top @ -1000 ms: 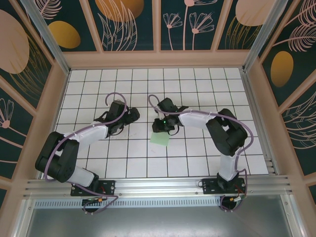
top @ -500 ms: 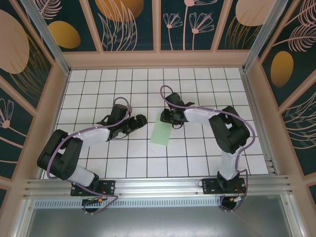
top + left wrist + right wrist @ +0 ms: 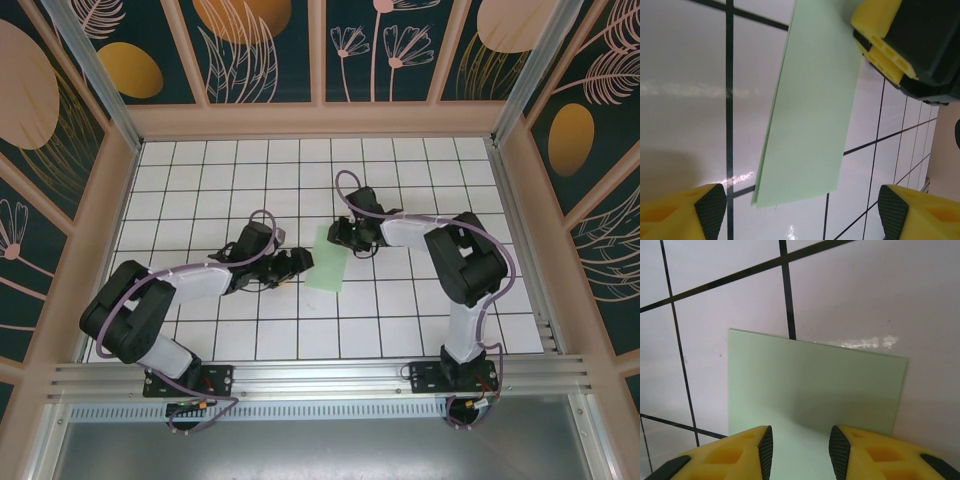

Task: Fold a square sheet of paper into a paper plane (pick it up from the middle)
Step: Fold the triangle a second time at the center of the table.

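The sheet (image 3: 327,268) lies on the tiles near the middle of the top view, folded into a narrow pale green strip; no plane shape is made yet. The right gripper (image 3: 343,238) sits at the strip's upper end. In the right wrist view its jaws stand a narrow gap apart at the bottom of the frame (image 3: 801,447), with the sheet (image 3: 815,385) flat under them and nothing pinched between. The left gripper (image 3: 298,262) is just beside the strip's left edge. In the left wrist view its jaws are spread wide (image 3: 802,200) and hold nothing, with the sheet (image 3: 810,115) running up the frame from between them.

The likely risks:
- The left claw may shove the thin strip across the glossy tile instead of getting under its edge.
- If the right tips bear lightly, the strip could pivot and the next crease run skewed.
- The fold may spring open along its left edge.

No brand, label or writing can be read.
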